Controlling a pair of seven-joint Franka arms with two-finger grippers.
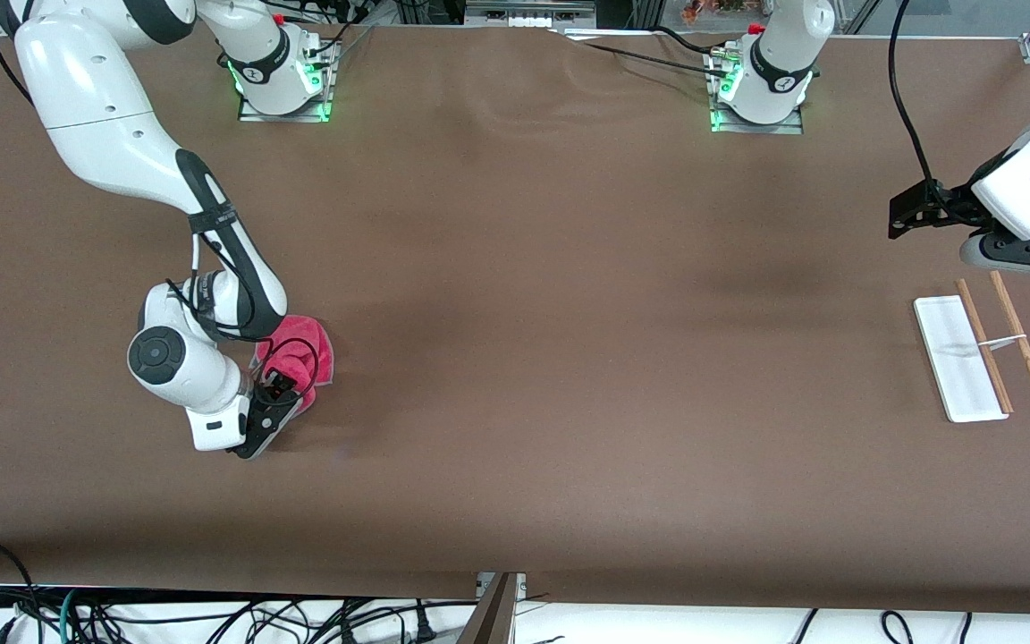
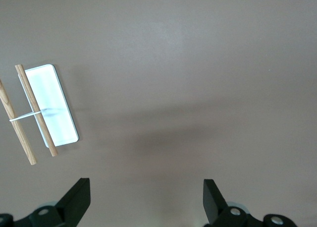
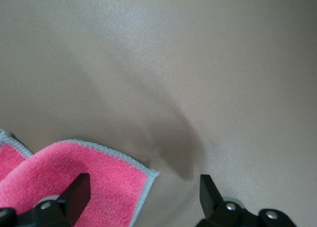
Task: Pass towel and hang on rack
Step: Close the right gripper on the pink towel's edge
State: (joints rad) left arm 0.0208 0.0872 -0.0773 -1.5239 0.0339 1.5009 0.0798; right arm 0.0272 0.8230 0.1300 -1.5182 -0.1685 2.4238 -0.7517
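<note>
My right tool [image 3: 141, 199] is low at the towel [image 1: 305, 353], fingers spread.

The towel lies crumpled on the desk [image 1: 515, 358] toward my right arm's end, one finger [image 3: 74, 197] over its corner, nothing gripped. My left tool [image 2: 146, 199] waits wide open over bare desk near the rack [image 1: 984, 353], at my left arm's end.

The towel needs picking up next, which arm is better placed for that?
Right. Its hand is down at the towel, open, one finger on the cloth. The left hand waits open near the rack.
</note>
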